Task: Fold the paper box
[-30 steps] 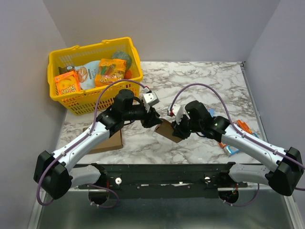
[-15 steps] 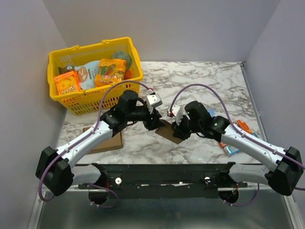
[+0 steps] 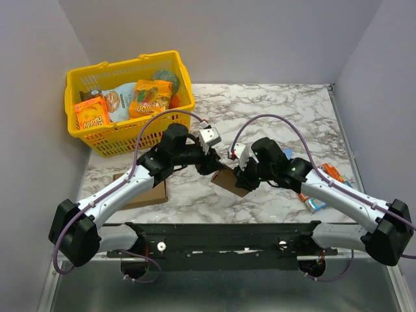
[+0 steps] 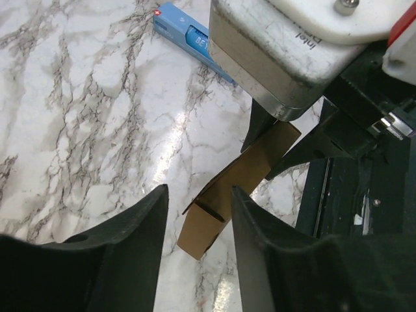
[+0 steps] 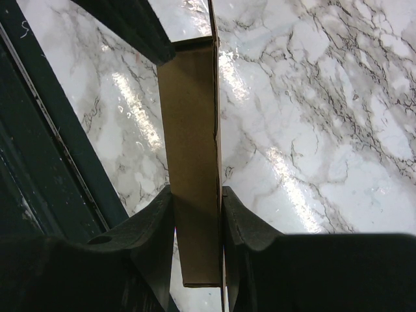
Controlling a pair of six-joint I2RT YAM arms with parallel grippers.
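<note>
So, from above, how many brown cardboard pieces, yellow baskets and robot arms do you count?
Brown cardboard pieces: 2 (paper box, flat rectangle)
Yellow basket: 1
Robot arms: 2 (left arm, right arm)
Total: 5

Paper box (image 3: 229, 181) before basket (image 3: 120, 140) (rightward).

Rear overview, wrists close, left nearly level, right slanted, sharing box (image 4: 239, 187)
</note>
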